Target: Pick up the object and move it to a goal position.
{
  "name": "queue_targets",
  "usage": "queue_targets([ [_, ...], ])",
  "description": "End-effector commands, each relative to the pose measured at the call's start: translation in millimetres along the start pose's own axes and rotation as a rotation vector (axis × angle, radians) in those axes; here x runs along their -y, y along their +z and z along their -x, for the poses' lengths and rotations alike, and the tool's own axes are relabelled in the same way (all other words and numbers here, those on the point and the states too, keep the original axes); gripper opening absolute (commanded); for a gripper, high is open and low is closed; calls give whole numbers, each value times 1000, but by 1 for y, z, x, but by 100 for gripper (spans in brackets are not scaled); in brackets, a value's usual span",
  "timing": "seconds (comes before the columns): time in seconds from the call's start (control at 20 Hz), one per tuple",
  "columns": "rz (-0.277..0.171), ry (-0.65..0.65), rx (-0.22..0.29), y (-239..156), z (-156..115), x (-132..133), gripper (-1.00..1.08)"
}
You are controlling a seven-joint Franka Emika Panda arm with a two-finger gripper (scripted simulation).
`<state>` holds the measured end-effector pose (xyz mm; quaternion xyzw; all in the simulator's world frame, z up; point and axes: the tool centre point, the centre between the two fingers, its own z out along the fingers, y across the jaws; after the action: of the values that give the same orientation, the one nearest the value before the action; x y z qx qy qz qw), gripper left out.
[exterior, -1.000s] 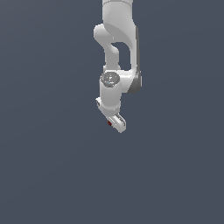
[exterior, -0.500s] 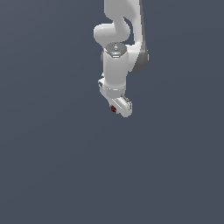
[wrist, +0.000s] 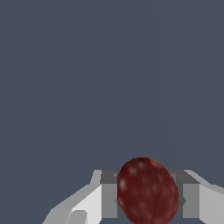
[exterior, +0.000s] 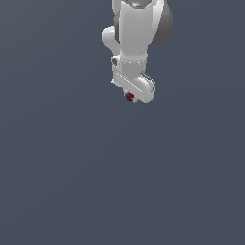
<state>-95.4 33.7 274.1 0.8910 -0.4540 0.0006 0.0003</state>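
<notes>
The object is a tiny dark red roundish lump [exterior: 129,96] that peeks out under the white hand of my arm in the exterior view. In the wrist view it [wrist: 148,191] fills the gap between my two grey finger pads [wrist: 109,194]. My gripper [exterior: 130,97] is shut on it and holds it high in the exterior view, with only plain grey background around it. The wrist view shows the same pinch [wrist: 148,199]. No goal marker shows in either view.
The white arm [exterior: 136,33] comes down from the top of the exterior view. Everything else in both views is a uniform dark grey-blue surface with no visible edges or other objects.
The arm has moved up and slightly to the exterior view's right with the red object still held between the fingers. The wrist has also turned.
</notes>
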Motion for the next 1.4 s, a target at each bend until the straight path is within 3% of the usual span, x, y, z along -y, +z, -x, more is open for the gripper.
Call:
queue_targets([
  [0.0, 1, 0, -1, -27, 9, -3, -100],
  [0.75, 1, -1, 0, -172, 54, -13, -100],
  [1.35, 0, -2, 1, -224, 69, -13, -100],
])
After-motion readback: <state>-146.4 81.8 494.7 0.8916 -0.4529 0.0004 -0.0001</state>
